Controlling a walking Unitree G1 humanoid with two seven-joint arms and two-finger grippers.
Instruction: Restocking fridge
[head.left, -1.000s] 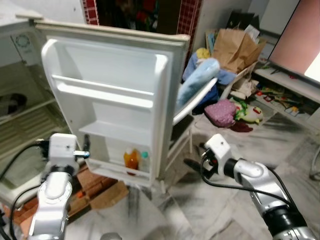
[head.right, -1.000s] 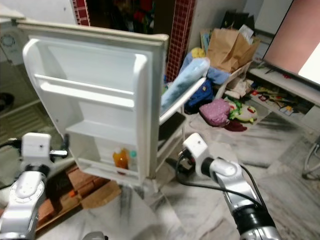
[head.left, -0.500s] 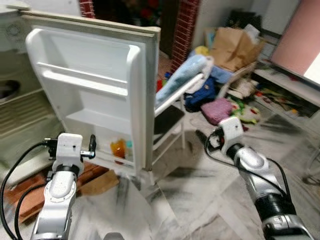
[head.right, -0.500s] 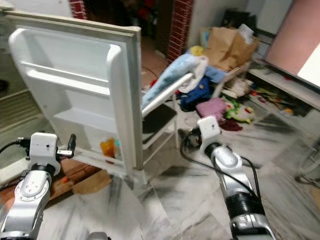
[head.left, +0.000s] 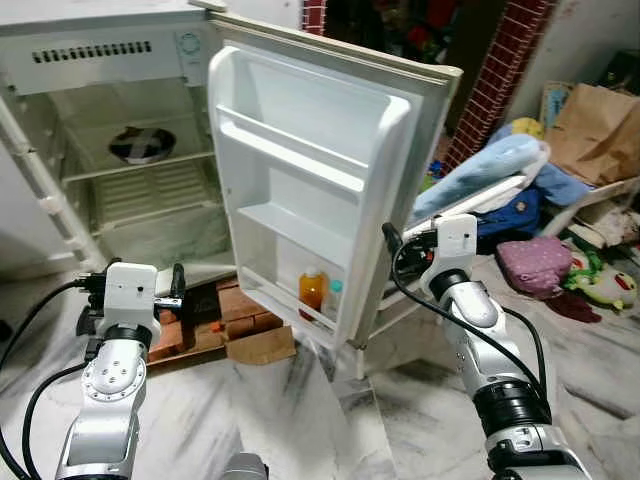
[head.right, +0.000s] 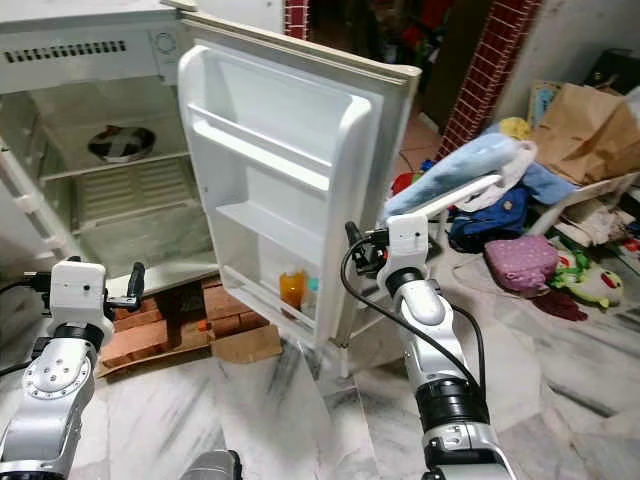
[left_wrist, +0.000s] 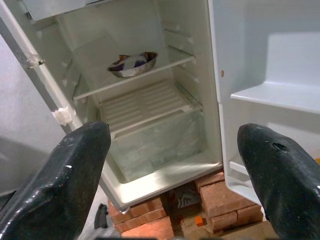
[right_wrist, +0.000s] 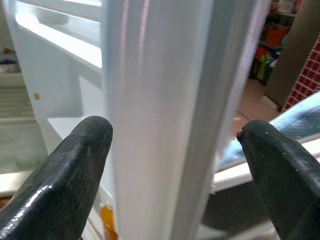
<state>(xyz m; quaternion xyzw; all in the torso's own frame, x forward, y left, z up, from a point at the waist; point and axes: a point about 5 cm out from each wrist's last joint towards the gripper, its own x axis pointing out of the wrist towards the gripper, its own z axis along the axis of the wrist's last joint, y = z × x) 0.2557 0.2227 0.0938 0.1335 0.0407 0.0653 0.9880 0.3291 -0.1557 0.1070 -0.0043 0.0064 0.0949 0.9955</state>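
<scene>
A: Fridge?
B: Open, standing on bricks. Door swung wide toward the robot. Metal bowl on the upper shelf inside, white rack below it.

A: Anything in the door?
B: Orange bottle and a small teal-capped bottle side by side in the bottom door shelf.

A: Right gripper?
B: Fingers spread, released, one either side of the door's free edge. Contact? Cannot tell.

A: Left gripper?
B: Spread wide, holding nothing, low in front of the fridge, pointing into it.

A: Background?
B: Cardboard on the marble floor, blue cushion on a chair, paper bag, purple bag.
</scene>
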